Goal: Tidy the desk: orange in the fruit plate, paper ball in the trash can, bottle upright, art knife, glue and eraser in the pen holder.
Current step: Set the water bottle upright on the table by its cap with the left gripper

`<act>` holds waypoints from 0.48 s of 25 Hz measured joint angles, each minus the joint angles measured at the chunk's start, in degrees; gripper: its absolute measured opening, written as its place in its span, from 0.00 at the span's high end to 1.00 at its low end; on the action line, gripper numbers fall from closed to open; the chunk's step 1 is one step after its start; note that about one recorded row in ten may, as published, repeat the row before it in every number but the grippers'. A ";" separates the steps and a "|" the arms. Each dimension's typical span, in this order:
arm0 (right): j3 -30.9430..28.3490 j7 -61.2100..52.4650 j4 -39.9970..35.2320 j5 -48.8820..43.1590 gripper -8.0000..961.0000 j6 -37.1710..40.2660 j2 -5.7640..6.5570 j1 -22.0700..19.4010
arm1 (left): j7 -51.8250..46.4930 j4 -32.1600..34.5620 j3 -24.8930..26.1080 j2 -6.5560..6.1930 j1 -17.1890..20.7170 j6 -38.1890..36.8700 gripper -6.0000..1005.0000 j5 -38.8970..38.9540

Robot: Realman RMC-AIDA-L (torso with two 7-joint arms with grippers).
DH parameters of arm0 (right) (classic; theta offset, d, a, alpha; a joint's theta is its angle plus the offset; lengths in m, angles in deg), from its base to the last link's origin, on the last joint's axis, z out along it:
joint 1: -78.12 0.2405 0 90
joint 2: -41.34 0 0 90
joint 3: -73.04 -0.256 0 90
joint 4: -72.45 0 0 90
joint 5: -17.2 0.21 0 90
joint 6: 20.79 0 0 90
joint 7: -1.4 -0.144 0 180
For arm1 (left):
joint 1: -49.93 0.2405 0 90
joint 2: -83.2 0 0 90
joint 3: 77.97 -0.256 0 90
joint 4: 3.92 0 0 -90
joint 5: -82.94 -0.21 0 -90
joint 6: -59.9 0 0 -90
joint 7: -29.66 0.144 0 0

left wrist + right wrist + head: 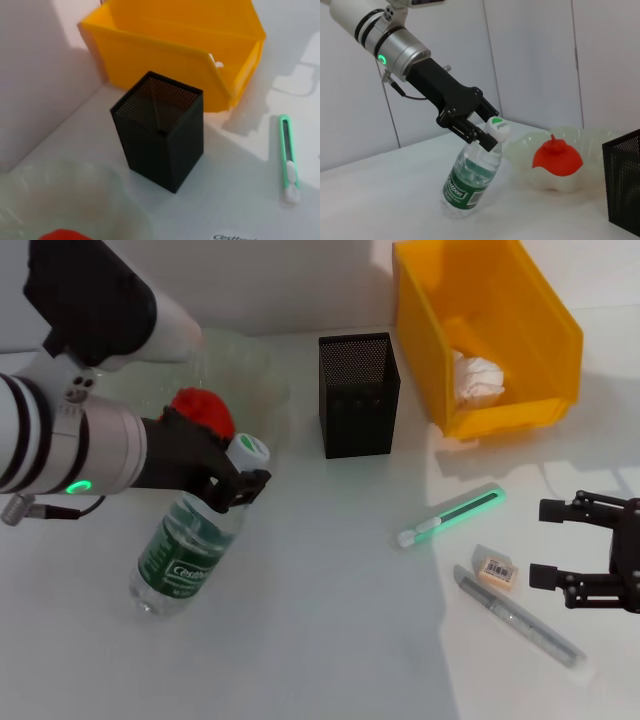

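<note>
The bottle (185,560) leans on its base on the desk, cap (247,450) up and to the right. My left gripper (232,483) is shut on its neck, which shows from the side in the right wrist view as the left gripper (479,134) on the bottle (469,181). The orange (200,408) lies in the fruit plate (250,365) just behind. The paper ball (478,380) sits inside the trash can (520,300). The pen holder (358,395) stands mid-desk. A green art knife (452,516), the eraser (497,570) and a grey pen-shaped glue (520,620) lie beside my open right gripper (552,543).
The left wrist view shows the pen holder (160,130) in front of the trash can (175,45), the art knife (287,157) to one side and the fruit plate's rim (100,185) close by. A white wall stands behind the desk.
</note>
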 joint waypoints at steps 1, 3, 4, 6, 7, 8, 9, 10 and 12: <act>0.00 -0.02 -0.03 0.00 0.13 0.00 -0.08 0.06 | 0.00 0.00 0.00 0.00 0.00 0.00 0.56 0.00; -0.01 -0.03 -0.05 0.00 0.13 0.01 -0.18 0.25 | 1.38 0.80 0.62 0.07 0.90 1.14 0.56 0.96; -0.01 -0.03 -0.05 0.00 0.13 0.01 -0.18 0.25 | 1.38 0.80 0.62 0.07 0.90 1.14 0.56 0.96; -0.03 -0.09 -0.04 0.00 0.13 0.02 -0.19 0.43 | 1.58 0.83 0.66 0.06 0.97 1.36 0.56 1.16; -0.05 -0.17 -0.02 0.00 0.13 0.01 -0.19 0.56 | 2.04 0.83 0.79 0.05 1.03 1.72 0.56 1.50; -0.03 -0.37 0.02 0.00 0.13 0.01 -0.21 0.70 | 3.40 0.83 1.11 0.03 1.07 2.43 0.56 2.48; -0.03 -0.37 0.02 0.00 0.13 0.01 -0.21 0.70 | 3.40 0.83 1.11 0.03 1.07 2.43 0.56 2.48; -0.01 -0.57 0.04 0.00 0.13 0.00 -0.21 0.75 | 3.81 0.82 1.15 0.03 1.07 2.69 0.56 2.84; 0.01 -0.68 0.05 0.00 0.13 -0.04 -0.21 0.75 | 4.12 0.78 1.20 0.03 1.08 2.94 0.56 3.13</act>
